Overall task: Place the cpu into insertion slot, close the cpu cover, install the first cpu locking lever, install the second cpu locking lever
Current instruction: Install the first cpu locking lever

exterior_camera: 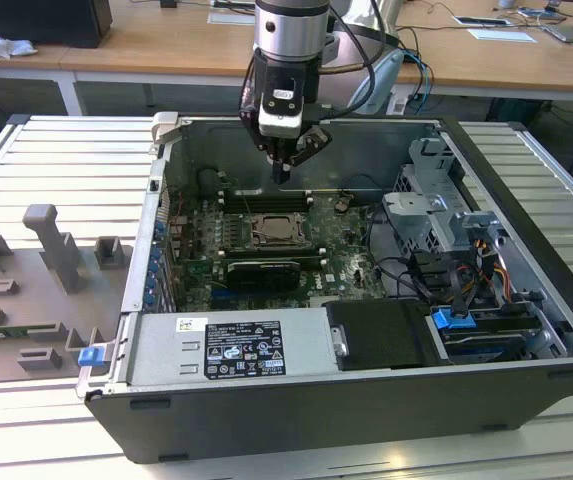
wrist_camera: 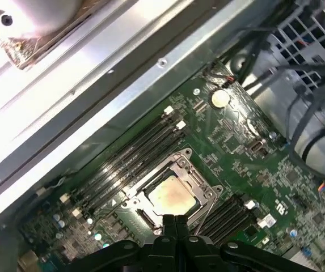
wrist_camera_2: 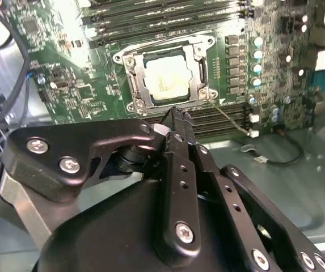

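Observation:
The cpu [wrist_camera_2: 167, 79] lies in the insertion slot [wrist_camera_2: 129, 67] on the green motherboard, its pale metal top showing. The silver cpu cover [wrist_camera_2: 194, 56] lies flat around it as a frame. One thin wire lever [wrist_camera_2: 228, 118] angles away from a corner of the socket; another runs along its far edge [wrist_camera_2: 162, 44]. My gripper [exterior_camera: 284, 172] hangs above the board just behind the socket [exterior_camera: 274, 230], fingers shut together with nothing between them. Both wrist views show the fingertips [wrist_camera: 176, 222] closed near the chip [wrist_camera: 171, 195].
Black memory slots [wrist_camera: 131, 161] flank the socket. A black graphics card [exterior_camera: 263, 272] sits in front of it, then a silver power supply [exterior_camera: 226, 347]. A drive cage [exterior_camera: 436, 205] and cables fill the exterior view's right. Case walls [exterior_camera: 156, 215] surround the board. A grey fixture [exterior_camera: 41, 285] lies outside.

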`<state>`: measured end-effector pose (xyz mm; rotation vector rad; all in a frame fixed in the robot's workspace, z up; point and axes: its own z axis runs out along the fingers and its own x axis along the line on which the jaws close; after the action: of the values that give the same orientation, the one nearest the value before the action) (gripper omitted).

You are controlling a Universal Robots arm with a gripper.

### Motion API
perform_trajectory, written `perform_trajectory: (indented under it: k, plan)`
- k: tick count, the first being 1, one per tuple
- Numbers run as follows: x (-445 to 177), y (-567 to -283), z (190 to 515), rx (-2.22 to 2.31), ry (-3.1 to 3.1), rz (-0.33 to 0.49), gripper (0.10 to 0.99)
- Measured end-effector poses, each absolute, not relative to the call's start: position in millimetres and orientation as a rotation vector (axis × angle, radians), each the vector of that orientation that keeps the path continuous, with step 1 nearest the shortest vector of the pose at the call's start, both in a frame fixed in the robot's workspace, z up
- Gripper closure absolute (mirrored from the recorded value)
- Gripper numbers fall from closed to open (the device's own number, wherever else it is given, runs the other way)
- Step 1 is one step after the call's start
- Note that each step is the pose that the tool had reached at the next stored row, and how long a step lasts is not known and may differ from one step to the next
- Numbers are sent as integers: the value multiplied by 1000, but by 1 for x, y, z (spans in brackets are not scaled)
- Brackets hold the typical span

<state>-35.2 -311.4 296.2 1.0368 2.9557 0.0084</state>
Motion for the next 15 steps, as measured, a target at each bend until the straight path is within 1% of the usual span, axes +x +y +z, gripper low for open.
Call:
perform_trajectory:
  k: [15]
  plan:
    - [-35,-311,295,654,3056,15,980]
